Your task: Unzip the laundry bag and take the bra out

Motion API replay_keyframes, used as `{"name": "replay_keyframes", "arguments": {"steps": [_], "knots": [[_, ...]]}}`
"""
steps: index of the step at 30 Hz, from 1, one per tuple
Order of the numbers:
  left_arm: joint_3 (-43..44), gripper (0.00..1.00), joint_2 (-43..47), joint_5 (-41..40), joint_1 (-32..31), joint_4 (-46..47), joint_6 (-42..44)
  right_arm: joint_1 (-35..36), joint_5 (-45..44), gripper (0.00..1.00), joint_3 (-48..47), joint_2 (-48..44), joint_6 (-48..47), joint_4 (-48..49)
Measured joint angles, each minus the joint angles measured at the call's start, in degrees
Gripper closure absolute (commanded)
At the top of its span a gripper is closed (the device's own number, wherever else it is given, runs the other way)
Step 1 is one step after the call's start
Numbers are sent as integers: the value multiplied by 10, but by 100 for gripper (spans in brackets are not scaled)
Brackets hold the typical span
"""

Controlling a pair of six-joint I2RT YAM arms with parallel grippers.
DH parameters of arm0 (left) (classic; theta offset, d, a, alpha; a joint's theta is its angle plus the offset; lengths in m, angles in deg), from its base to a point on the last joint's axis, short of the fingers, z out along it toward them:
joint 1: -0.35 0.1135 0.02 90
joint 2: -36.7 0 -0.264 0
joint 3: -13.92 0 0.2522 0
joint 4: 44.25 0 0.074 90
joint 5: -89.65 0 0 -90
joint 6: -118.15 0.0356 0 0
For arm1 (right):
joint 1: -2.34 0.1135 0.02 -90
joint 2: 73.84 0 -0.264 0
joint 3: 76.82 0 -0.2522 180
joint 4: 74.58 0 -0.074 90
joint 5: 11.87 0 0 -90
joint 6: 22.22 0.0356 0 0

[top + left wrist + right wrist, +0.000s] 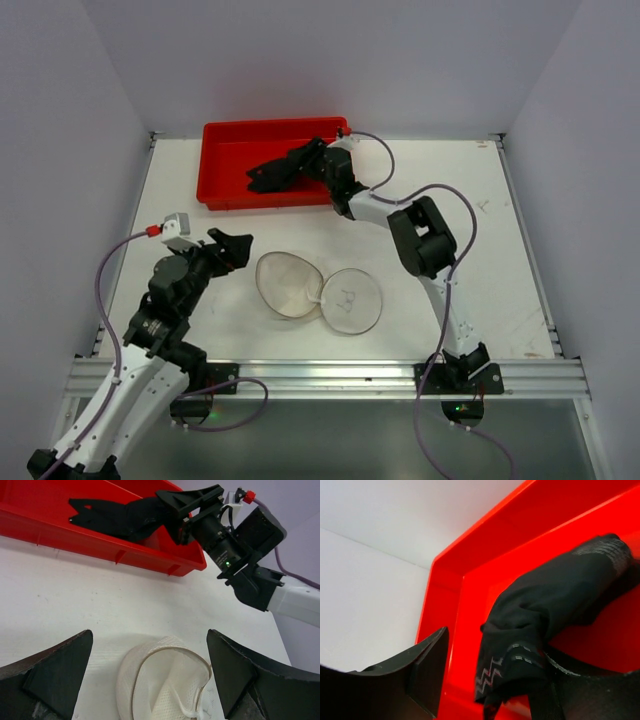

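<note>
Right tool (268, 178) over the red tray (225, 135) at the far side of the desk (480, 250), with the bra (285, 165) at its fingers. The main hazard, as a judgement, is snagging. In the right wrist view the black fabric lies draped over and against one finger, so a retreating arm could drag the garment back over the tray wall or drop it on the desk short of the tray. A second risk is that the fabric bunches and catches between finger and tray wall if the tool moves sideways before lifting clear. The jaws of the right tool stand partly apart: one finger is clear of the fabric with a gap showing, and the other touches it, so nothing is clamped. Most of the bra already rests on the tray floor. The left tool (232, 248) hovers just beside the laundry bag (290, 285) with its jaws spread wide, holding and touching nothing. The bag lies near the middle of the desk, unzipped, its lid flap (352, 300) folded out flat beside the bowl and the interior showing only white mesh. A low pass of the left tool could nudge the light bag across the desk.
</note>
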Motion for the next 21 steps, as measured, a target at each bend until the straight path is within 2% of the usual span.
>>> {"name": "replay_keyframes", "arguments": {"steps": [9,16,21], "knots": [[-8,0,-40,9,0,43,0,-24,7,38,103,-191,-38,-91],[-12,0,-151,52,0,96,6,-25,12,37,107,-329,-96,-226],[-23,0,-166,83,0,119,30,-23,13,37,179,-421,-128,-300]]}}
